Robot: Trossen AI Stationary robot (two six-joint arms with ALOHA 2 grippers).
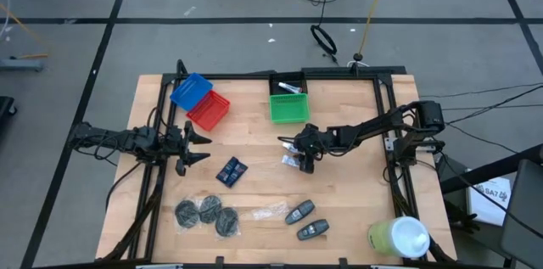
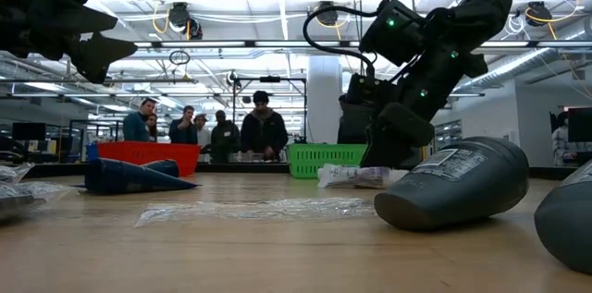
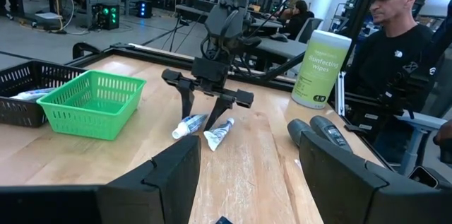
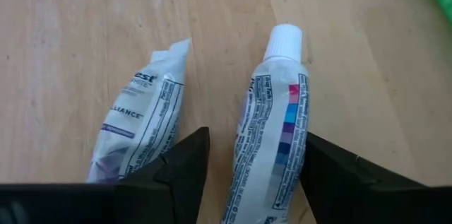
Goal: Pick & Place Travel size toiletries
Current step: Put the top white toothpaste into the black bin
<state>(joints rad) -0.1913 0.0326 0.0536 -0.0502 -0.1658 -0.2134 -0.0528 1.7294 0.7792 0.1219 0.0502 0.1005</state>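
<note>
Toothpaste tubes (image 4: pixel 272 146) — crinkled, white-capped — lie on bare wood, right pincer (image 4: pixel 251 164) open astride one.

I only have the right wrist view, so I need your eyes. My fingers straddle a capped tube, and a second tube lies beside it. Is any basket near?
Observer: Yes. In the high view, a green basket sits just beyond the right gripper, toward the table's far edge.
Operator: Is the other arm in my way?
Observer: No. The left gripper waits at the table's left side with its fingers open, well apart from the tubes.
Operator: What lies toward the near edge?
Observer: Two dark grey oval pieces lie there, with a clear wrapper beside them.
</note>
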